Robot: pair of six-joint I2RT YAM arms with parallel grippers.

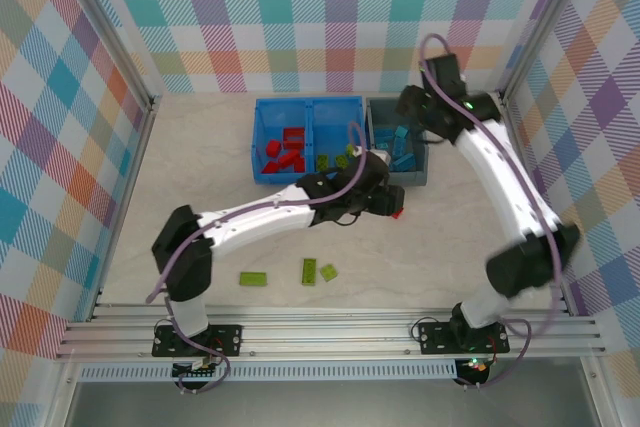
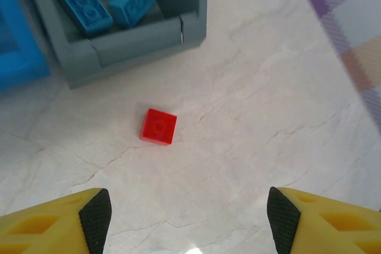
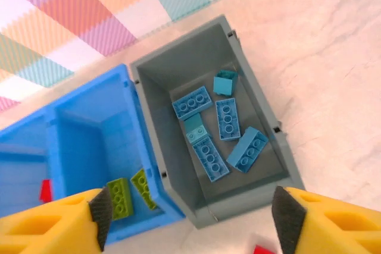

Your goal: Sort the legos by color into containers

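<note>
Left end effector (image 2: 189, 215) hovers spread over a red lego (image 2: 158, 127) on the table (image 2: 268, 87); right end effector (image 3: 193, 213) spread above the grey bin (image 3: 178, 69)

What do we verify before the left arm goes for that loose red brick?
1. Left end effector open and empty: ok.
2. Red brick lies alone on the table, apart from the grey bin: ok.
3. Brick centred between the fingers: not ok, it sits left of the midline in the left wrist view.
4. Right end effector out of the way, open above the grey bin: ok.
5. Drop spot: blue bin, left compartment in the top view, holds red bricks with room: ok.
6. Height above the brick: still high.
</note>
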